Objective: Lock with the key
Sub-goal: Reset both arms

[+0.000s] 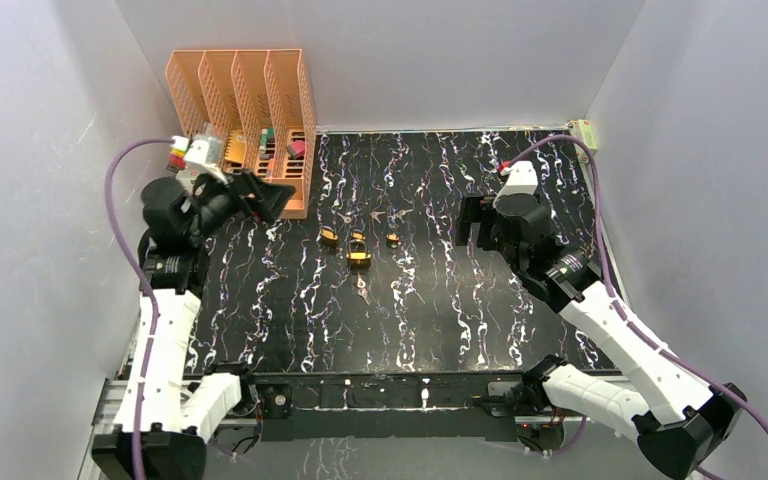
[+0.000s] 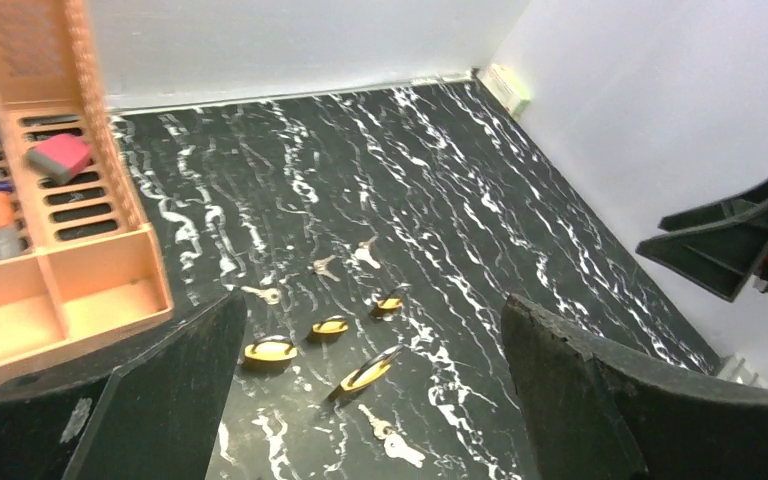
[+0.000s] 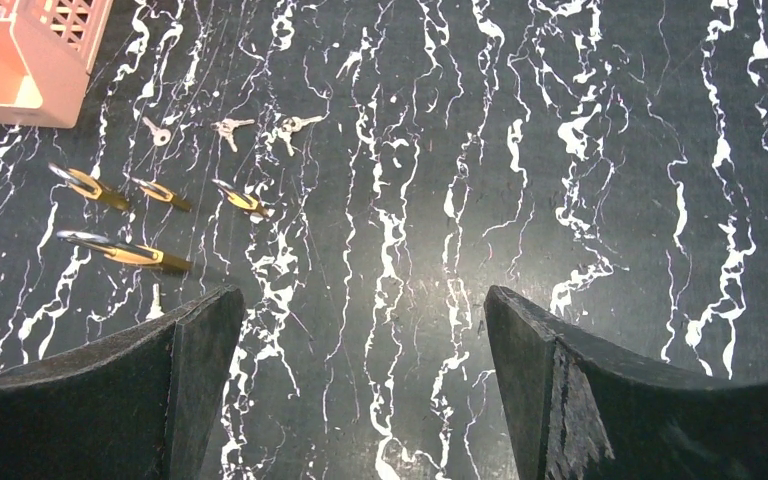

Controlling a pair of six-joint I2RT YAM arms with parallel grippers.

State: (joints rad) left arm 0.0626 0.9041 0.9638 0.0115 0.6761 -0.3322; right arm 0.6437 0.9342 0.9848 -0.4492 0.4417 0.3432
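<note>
Both arms are empty. The left fingers (image 2: 160,410) hover spread fully apart near the orange organizer (image 1: 250,110). The right fingers (image 3: 600,400) hang just as wide over bare desk (image 1: 480,320), to the right of the hardware. Mid-desk lie 3 small padlocks (image 3: 160,192) in a row, with a larger padlock (image 1: 359,259) just nearer. 1 single key and 2 pairs of keys (image 3: 228,128) lie beyond the row, and 1 pair of keys sits just in front of the larger padlock. Locking looks not yet begun. To start well, 1 arm should pin a padlock body flat. The other should pinch a key by its bow, leaving the blade free for the keyway. Which key fits which padlock cannot be told.
</note>
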